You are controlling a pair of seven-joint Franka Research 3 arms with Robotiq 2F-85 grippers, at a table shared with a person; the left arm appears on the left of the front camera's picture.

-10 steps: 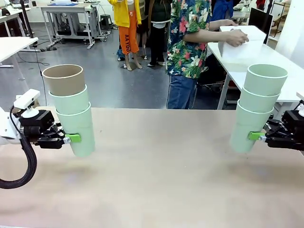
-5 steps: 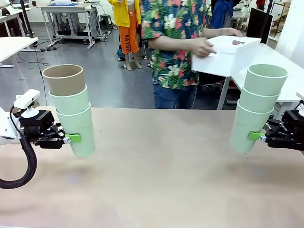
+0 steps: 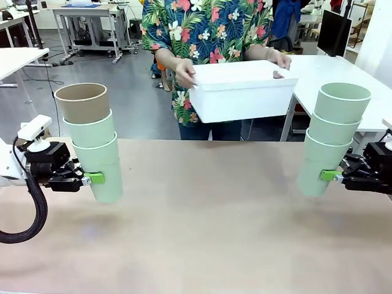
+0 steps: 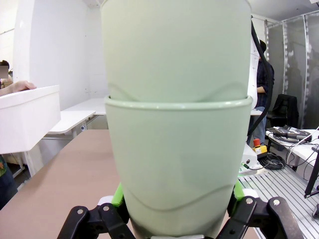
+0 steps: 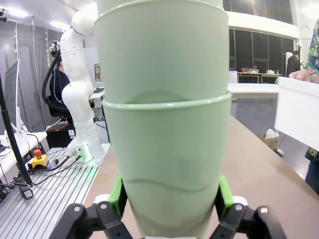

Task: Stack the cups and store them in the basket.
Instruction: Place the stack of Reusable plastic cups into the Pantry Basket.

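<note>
Holding a nested stack of cups in each arm, I have the left gripper (image 3: 98,178) clamped across the lowest mint cup (image 3: 104,168) of three. A second mint cup and the tan-brown cup (image 3: 82,103) rise above its green pads. The right gripper (image 3: 326,175) is closed the same way on the bottom cup of an all-mint stack (image 3: 331,138) of three. Both stacks stand upright over the table (image 3: 208,220). From the front they seem to hang well clear of it, though I cannot be sure. Beyond and between the two grippers, past the table's far edge, a person (image 3: 202,27) carries the white basket (image 3: 242,101) by its rim, in the air and not yet set down.

I judge the cups light, stiff and thin-walled, with a matte skin the pads can bite without much squeeze. Too much pressure would likely bow the wall. Because of the taper, only the bottom cup is truly held and the upper two merely sit in it, so a tilt or jolt could loosen them. The hold low on the bottom cup's wall, seen close in both wrist views, looks right, provided the stack is kept vertical. The basket looks light and rigid, best taken at its rolled rim.

No brand, label or print is legible on the cups or the basket.
</note>
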